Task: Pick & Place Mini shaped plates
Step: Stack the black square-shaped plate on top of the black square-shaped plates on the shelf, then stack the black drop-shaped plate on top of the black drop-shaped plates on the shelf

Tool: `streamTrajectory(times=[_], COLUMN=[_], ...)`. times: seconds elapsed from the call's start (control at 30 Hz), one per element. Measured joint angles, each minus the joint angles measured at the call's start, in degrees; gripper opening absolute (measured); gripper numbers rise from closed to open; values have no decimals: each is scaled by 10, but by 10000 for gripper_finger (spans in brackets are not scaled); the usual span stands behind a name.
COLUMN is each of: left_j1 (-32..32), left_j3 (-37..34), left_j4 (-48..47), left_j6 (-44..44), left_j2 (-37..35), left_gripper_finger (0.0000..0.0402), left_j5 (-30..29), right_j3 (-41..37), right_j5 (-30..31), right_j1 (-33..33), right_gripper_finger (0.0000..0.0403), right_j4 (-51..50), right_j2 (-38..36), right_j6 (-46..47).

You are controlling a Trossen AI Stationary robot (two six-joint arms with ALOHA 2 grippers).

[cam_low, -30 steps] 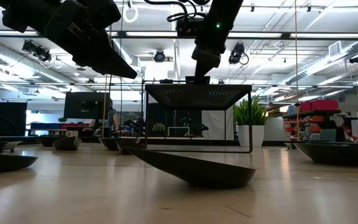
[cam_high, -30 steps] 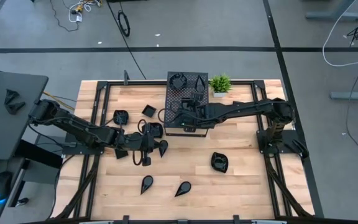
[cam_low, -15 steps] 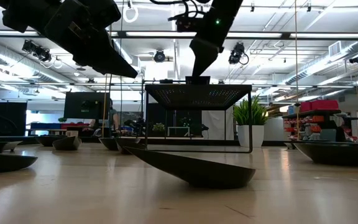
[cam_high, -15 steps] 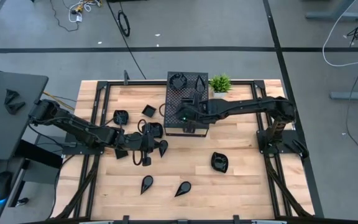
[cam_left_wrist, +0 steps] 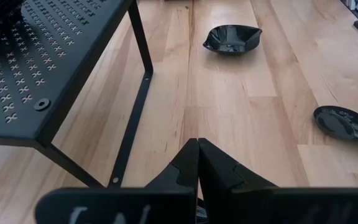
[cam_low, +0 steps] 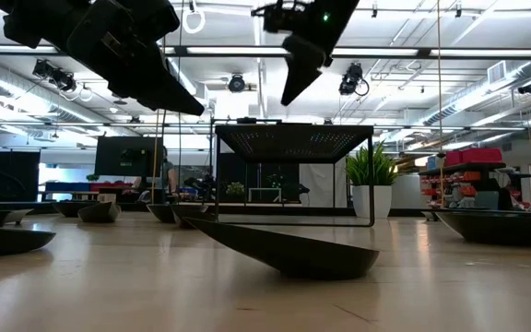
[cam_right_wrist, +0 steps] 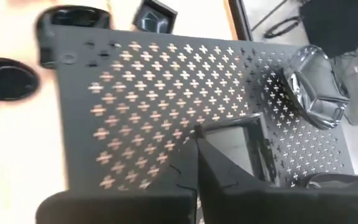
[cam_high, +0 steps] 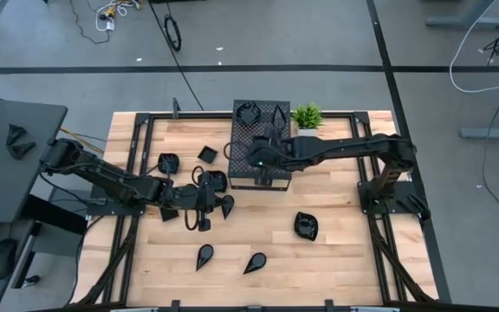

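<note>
**So, tiny glossy plates and two empty claws**

Honestly these mini shaped plates [cam_high: 306, 226] look like a pain to grab — glossy, rigid, shallow, probably light and slippery, and I'd guess they chip if dropped. Best bet seems to be pinching the raised rim at an edge or at the pointed tip of a teardrop, since the curved underside gives nothing to hold.

Using the perforated box [cam_high: 259, 143] as the landmark: two plates already sit on its top at the far end, next to the potted plant [cam_high: 307, 115]. A few more lie on the table [cam_high: 336, 251] off its left side, and some are scattered on the wood in front of it, well apart from each other.

The right gripper [cam_high: 251, 158] hangs over the box's top near its left front part, arm stretched out long from the right side — fingers pressed together, holding nothing. The left gripper [cam_high: 224, 201] hovers well above the table just in front of the box's left front corner, arm reaching across from the left, jaws closed tight too, and empty as far as its wrist view shows.
</note>
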Motion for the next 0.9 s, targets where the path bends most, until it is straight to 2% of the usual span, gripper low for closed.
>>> streamTrajectory(times=[0.2, 0.37, 0.5, 0.7, 0.9], left_j1=[0, 0, -2, -2, -2], left_j3=[0, 0, 0, 0, 0], left_j4=[-1, -2, -5, -9, -8], left_j6=[0, 0, -1, -4, -5], left_j2=[0, 0, 0, 0, 0], left_gripper_finger=[12, 12, 12, 12, 12], left_j5=[0, 0, 1, 2, 2], right_j3=[0, 0, -4, -51, -105], right_j5=[2, 6, 62, 172, 210], right_j1=[31, 86, 150, 258, 324], right_gripper_finger=[5, 2, 2, 2, 2], right_j4=[10, 23, 38, 70, 12], right_j2=[-30, -32, -27, -32, -32], right_j6=[57, 120, 171, 245, 448])
